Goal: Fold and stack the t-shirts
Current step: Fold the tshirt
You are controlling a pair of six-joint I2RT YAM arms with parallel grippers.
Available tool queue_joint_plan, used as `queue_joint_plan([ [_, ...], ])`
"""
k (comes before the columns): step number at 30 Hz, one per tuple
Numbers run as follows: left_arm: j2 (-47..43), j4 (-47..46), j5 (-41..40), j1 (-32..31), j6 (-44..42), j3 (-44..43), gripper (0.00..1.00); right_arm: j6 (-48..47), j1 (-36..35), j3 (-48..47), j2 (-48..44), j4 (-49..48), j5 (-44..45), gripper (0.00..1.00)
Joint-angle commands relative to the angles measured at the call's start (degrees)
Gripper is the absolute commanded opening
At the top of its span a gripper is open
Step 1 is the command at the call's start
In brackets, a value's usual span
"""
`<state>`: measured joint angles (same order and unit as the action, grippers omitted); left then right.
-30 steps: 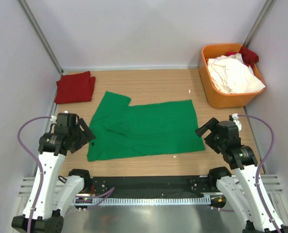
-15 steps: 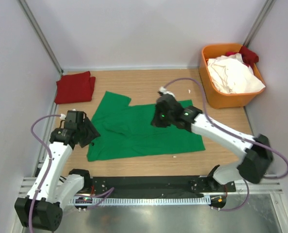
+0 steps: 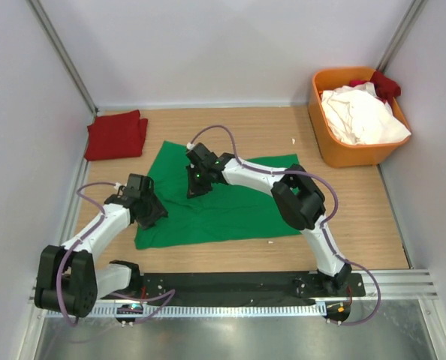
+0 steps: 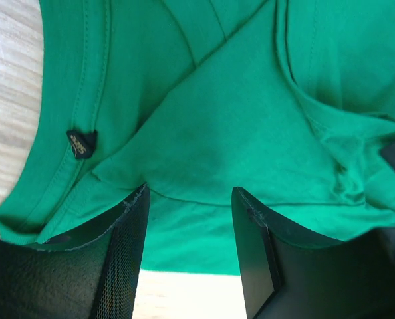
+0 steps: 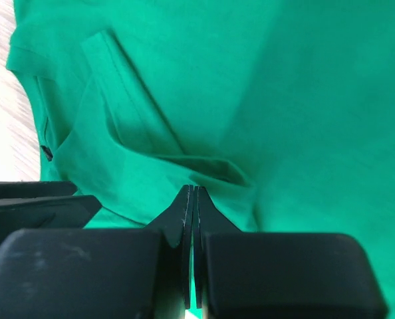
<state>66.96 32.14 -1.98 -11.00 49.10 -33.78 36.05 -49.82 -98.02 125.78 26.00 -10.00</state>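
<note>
We see two arms of one make. The left arm [image 3: 103, 225] and the right arm [image 3: 247, 172] wear smooth white shells between chunky black joints, and each shoulder is a rounded black block. A thin lilac cable [image 3: 217, 127] runs in loose loops along each arm. A small green light [image 3: 197, 175] glows on the black housing behind the right gripper [image 3: 194, 189]. The left gripper [image 3: 152, 212] is black as well. Up close, its fingers [image 4: 121, 259] are matt black wedges with a fine mesh texture on their inner faces. The right fingers [image 5: 84, 272] are blocky, round-edged and taper to thin blades.
</note>
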Motion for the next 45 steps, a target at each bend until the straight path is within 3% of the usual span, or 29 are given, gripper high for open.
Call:
queue_joint_plan([
  [1, 0.4, -5.0, -2.2, -0.3, 0.2, 1.0, 0.54, -1.2, -0.7, -4.9, 0.5, 0.1, -3.0, 0.01],
  [7, -0.2, -4.7, -3.6, -0.2, -0.2, 2.8, 0.54, -2.7, 0.1, -6.6, 3.7, 1.3, -1.4, 0.01],
  [16, -1.5, -3.0, -5.9, -0.3, -0.4, 4.6, 0.54, -4.1, 7.3, 0.9, 2.7, -0.9, 0.3, 0.01],
  [23, -0.7, -2.0, -6.8, -0.3, 0.0, 4.2, 0.54, -5.6, 8.8, 0.4, 2.0, 0.2, 0.9, 0.01],
  [25, -0.7, -2.2, -6.8, -0.3, 0.1, 4.2, 0.54, -5.6, 8.8, 0.5, 0.4, -0.1, 0.5, 0.1],
  [26, -0.7, -2.1, -6.9, -0.3, 0.1, 4.2, 0.54, -5.2, 8.9, 0.9, -0.3, -0.9, -0.6, 0.29],
  [27, -0.6, -2.1, -6.9, -0.3, 0.1, 4.2, 0.54, -5.0, 8.8, 1.1, -1.8, -1.2, -1.1, 0.38],
  [30, -0.7, -2.2, -6.8, -0.3, 0.2, 4.2, 0.54, -4.1, 8.7, 2.7, -4.5, -3.8, -4.7, 0.5],
  [45, -1.0, -2.4, -7.0, -0.2, 0.1, 4.2, 0.53, -2.4, 5.6, 3.1, -1.2, -6.9, -8.9, 0.43],
])
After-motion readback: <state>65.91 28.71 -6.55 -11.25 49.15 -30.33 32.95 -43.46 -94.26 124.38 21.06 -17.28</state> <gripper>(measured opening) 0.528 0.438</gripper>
